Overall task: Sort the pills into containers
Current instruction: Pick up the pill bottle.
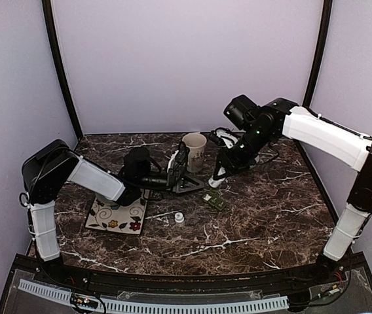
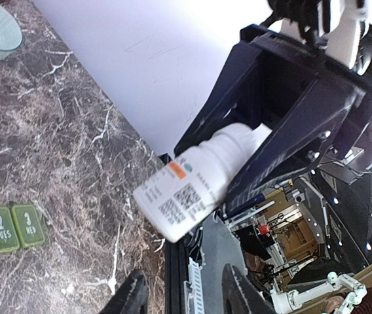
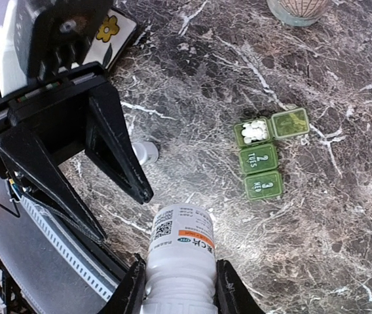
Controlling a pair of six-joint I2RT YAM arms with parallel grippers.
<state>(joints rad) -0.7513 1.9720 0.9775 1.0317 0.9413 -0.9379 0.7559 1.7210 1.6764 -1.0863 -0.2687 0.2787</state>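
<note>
My right gripper point(image 3: 176, 282) is shut on the neck end of a white pill bottle point(image 3: 180, 248) with an orange-striped label, held above the table with its base pointing at the marble. The dark green containers point(image 3: 263, 157) lie in a strip beyond it. The first compartment is open, with white pills point(image 3: 252, 131) inside and its lid point(image 3: 289, 123) flipped back; the other two are closed. My left gripper point(image 2: 186, 291) is open and empty, just left of the bottle point(image 2: 192, 190). In the top view the left gripper point(image 1: 181, 171) faces the right gripper point(image 1: 220, 173) above the containers point(image 1: 216, 201).
A white bottle cap point(image 1: 179, 218) lies on the marble left of the containers. A cream mug point(image 1: 194, 152) stands behind the two grippers. A floral square plate point(image 1: 116, 216) sits at the front left under the left arm.
</note>
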